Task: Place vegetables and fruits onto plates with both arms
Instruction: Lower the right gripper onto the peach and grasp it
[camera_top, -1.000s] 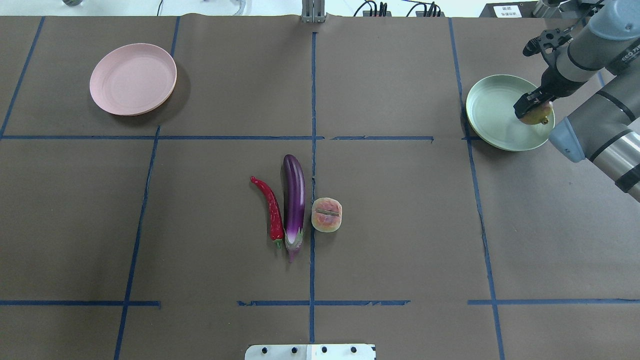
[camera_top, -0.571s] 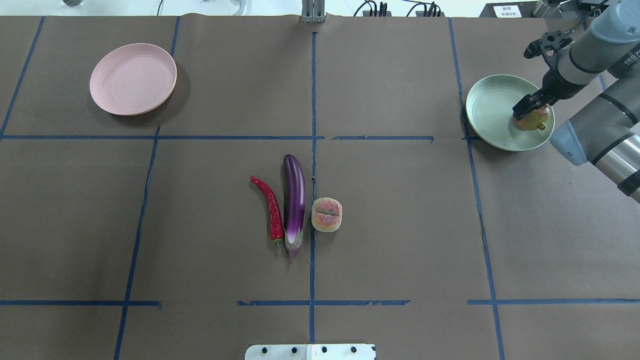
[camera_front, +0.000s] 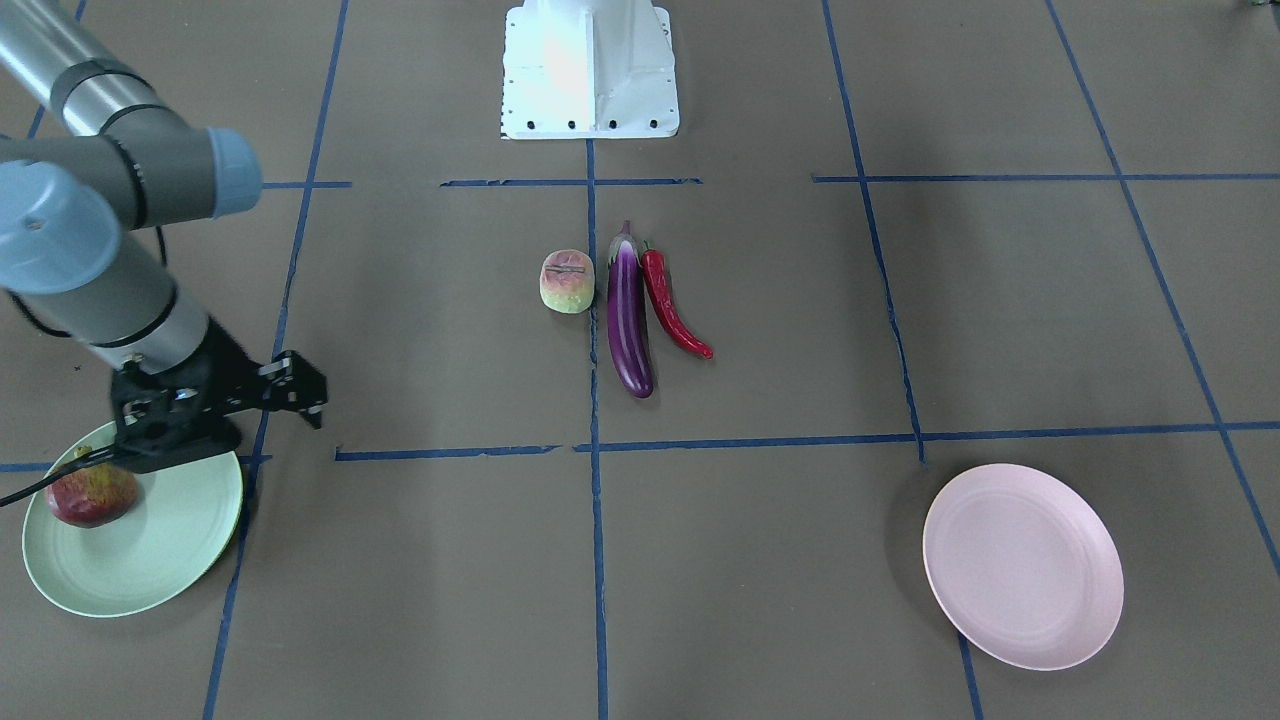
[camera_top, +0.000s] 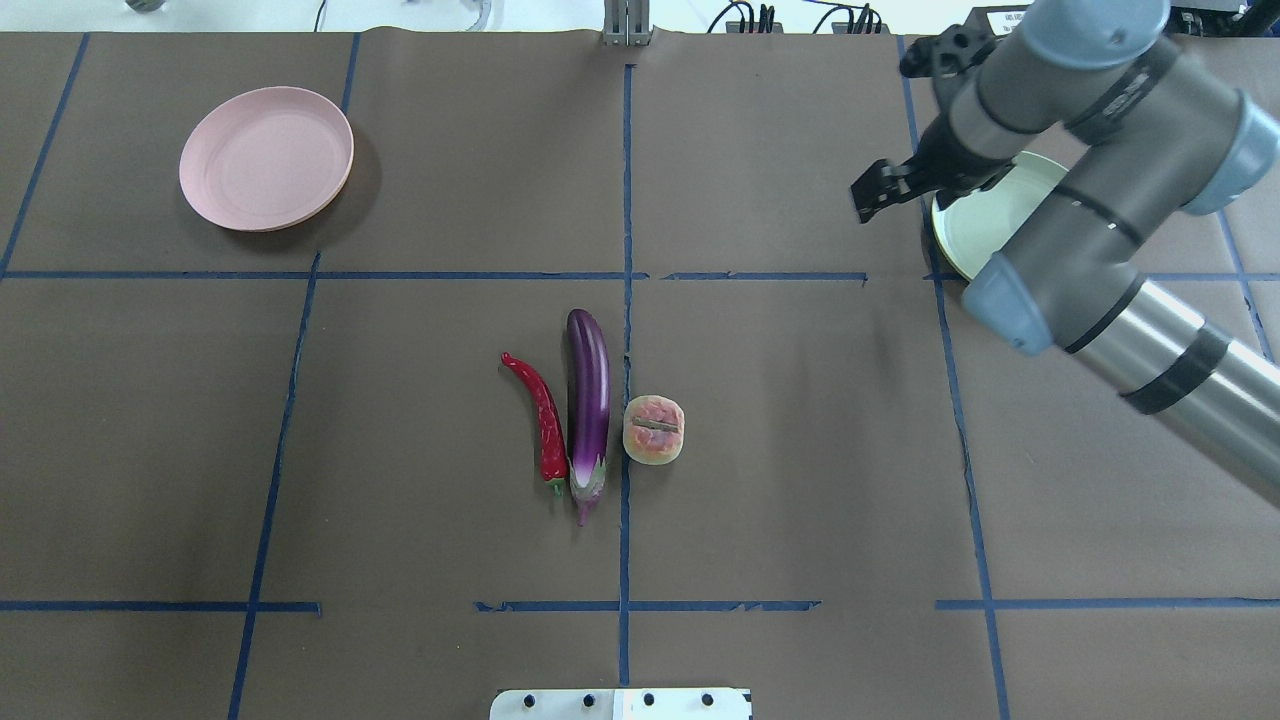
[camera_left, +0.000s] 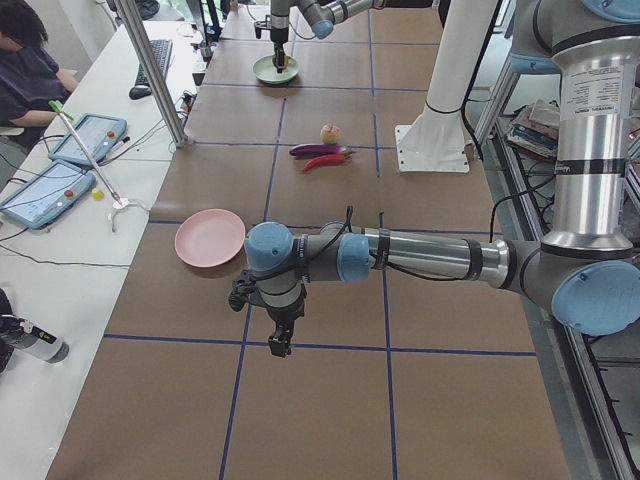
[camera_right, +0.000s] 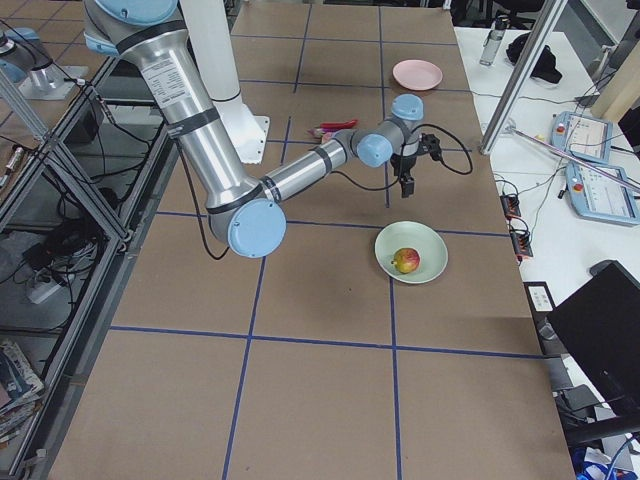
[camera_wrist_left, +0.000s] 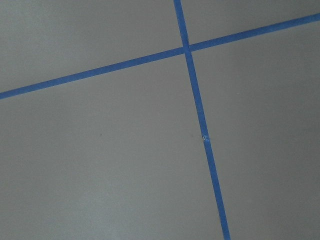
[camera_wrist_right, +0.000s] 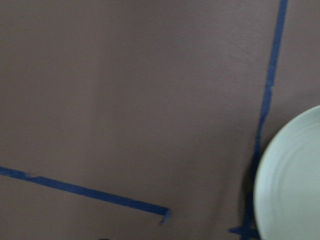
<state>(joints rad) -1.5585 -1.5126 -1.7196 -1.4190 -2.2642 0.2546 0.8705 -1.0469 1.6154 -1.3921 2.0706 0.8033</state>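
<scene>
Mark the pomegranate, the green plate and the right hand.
pomegranate (camera_front: 92, 495): front-facing view, middle of its red skin.
green plate (camera_front: 160, 560): front-facing view, bare inner surface beside the fruit.
right hand (camera_top: 868, 198): overhead view, midway between its fingertips.

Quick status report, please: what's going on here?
Right tool open, empty, beside green plate; left tool over table, state unclear. Pomegranate on that plate. Peach, eggplant, chili mid-table, nothing blocking them.

I can read no text, number or brand anywhere around me. A white label (camera_top: 1000, 22) sits past the far edge of the worktop (camera_top: 800, 450), beyond my right tool (camera_top: 868, 200) and off to its right. Its print is too small to make out.
</scene>
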